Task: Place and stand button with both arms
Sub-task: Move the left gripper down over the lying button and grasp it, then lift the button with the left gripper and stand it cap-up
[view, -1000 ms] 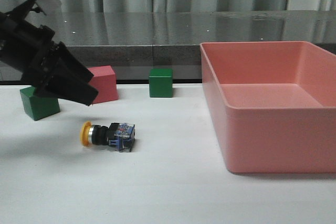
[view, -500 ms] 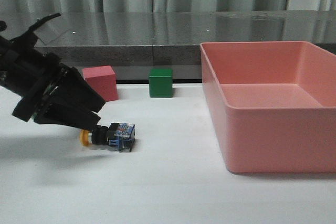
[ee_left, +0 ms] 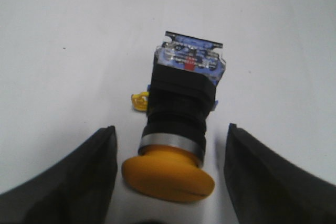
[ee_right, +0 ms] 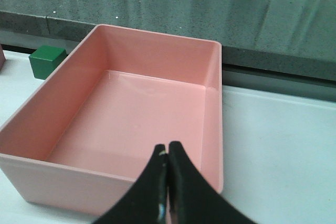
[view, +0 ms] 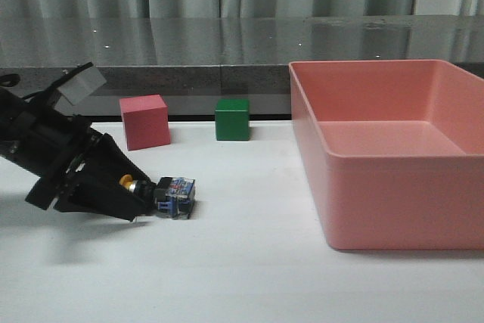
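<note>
Small push-button [ee_left: 178, 135] — yellow-orange cap, silver ring, black body, blue-and-clear base; plain white table [view: 227, 277]; pink plastic bin [view: 393, 156]; red cube [view: 144, 121] — and green cube [view: 231, 119].

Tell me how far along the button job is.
Early stage. Done: the left pincer is down at the button, open, a finger on each side of its yellow cap. In hand: nothing gripped yet; the button lies on its side on the table. Left: grip, place, stand it upright. The right pincer is shut, above the pink bin.

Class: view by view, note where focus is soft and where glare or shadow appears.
Left wrist view: the fingers are blurred, the button fairly sharp. Front view: the stone ledge reflects the curtains; soft shadow under the left gripper. Right wrist view: fingers slightly soft.
</note>
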